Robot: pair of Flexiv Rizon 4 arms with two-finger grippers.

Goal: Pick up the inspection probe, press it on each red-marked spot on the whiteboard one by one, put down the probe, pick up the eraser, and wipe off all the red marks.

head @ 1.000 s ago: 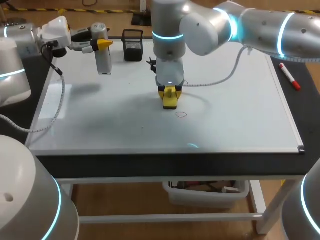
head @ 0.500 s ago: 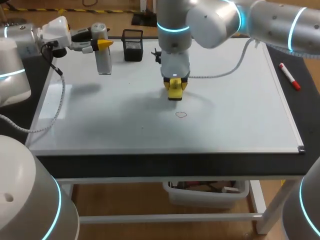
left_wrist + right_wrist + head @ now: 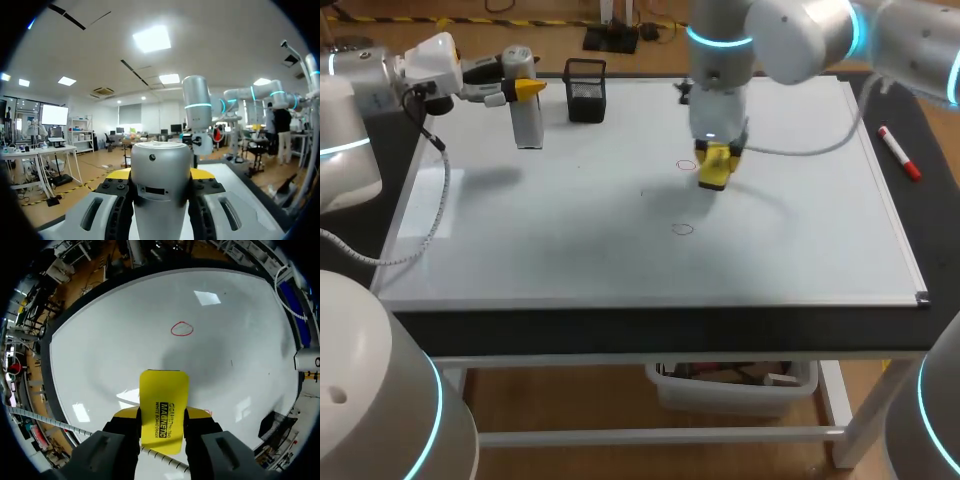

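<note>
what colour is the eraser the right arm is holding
Bright yellow, with black print on its face; the right wrist view shows the eraser best.

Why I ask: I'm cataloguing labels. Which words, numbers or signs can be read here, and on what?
"MAGNETIC": black print on the flat yellow eraser in the right gripper.
Smaller line beside it: seemingly "WHITE BOARD ERASER", barely legible.
No legible print on the grey cylindrical probe or the red marker pen.

Probe (image 3: 161, 185) near end cut off at frame edge; one red mark (image 3: 207, 413) mostly behind right claw (image 3: 163, 412).
</note>
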